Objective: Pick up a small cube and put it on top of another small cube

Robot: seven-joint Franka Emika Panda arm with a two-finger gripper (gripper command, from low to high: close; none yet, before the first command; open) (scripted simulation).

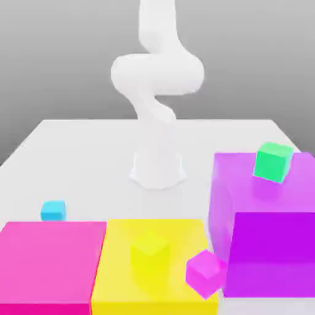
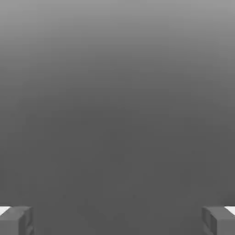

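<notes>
The small cyan cube (image 1: 53,210) rests on the white table (image 1: 92,147) at the exterior view's left, just behind the big pink block (image 1: 52,261). My arm (image 1: 157,92) rises from its base at the table's middle and runs out past the picture's upper edge. In the hand view my gripper (image 2: 117,220) is open, its two grey fingertips (image 2: 16,220) standing far apart with nothing between them, against a plain grey background.
A big yellow block (image 1: 157,271) carries a small yellow cube (image 1: 149,247). A big purple block (image 1: 264,227) at the exterior view's right has a small green cube (image 1: 273,161) on top. A small magenta cube (image 1: 206,272) sits tilted between the yellow and purple blocks.
</notes>
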